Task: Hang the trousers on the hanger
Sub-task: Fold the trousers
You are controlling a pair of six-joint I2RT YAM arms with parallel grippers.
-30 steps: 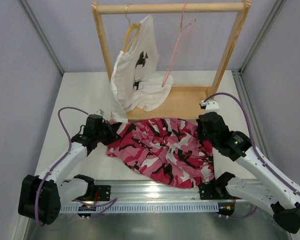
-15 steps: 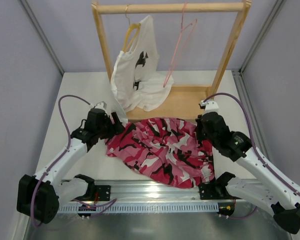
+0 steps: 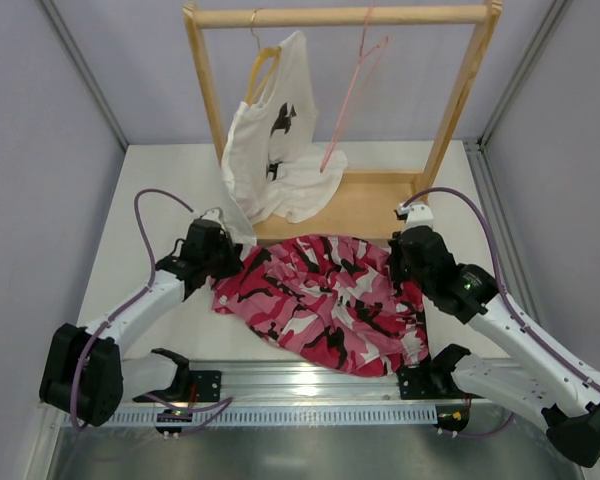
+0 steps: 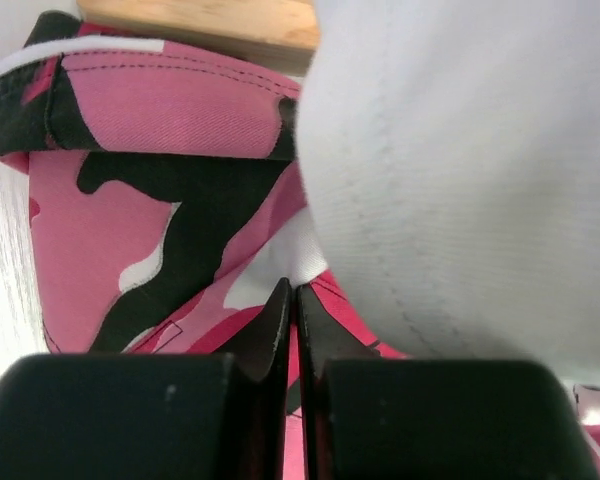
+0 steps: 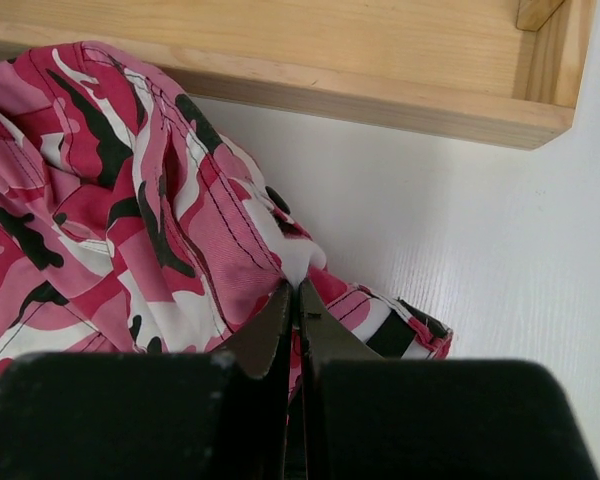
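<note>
The trousers [image 3: 325, 300], in pink, white and black camouflage, lie crumpled on the table in front of the rack. My left gripper [image 3: 236, 257] is at their left edge, under the hem of the white T-shirt [image 4: 460, 170]. Its jaws are shut [image 4: 293, 292] on a fold of the trousers [image 4: 130, 200]. My right gripper [image 3: 400, 266] is at the cloth's right edge, its jaws [image 5: 298, 290] shut on a pinched fold of the trousers [image 5: 110, 200]. The hanger [image 3: 350, 95], thin pink wire, hangs bare from the rack's top bar, tilted to the left.
The wooden rack [image 3: 460, 100] stands at the back, and its base board [image 3: 365, 205] touches the trousers' far edge. A white T-shirt [image 3: 275, 150] on a wooden hanger [image 3: 263, 65] drapes onto the base at the left. Grey walls close in both sides.
My left gripper has moved only a little, at the trousers' left edge. The right arm has hardly moved. The trousers lie as before.
</note>
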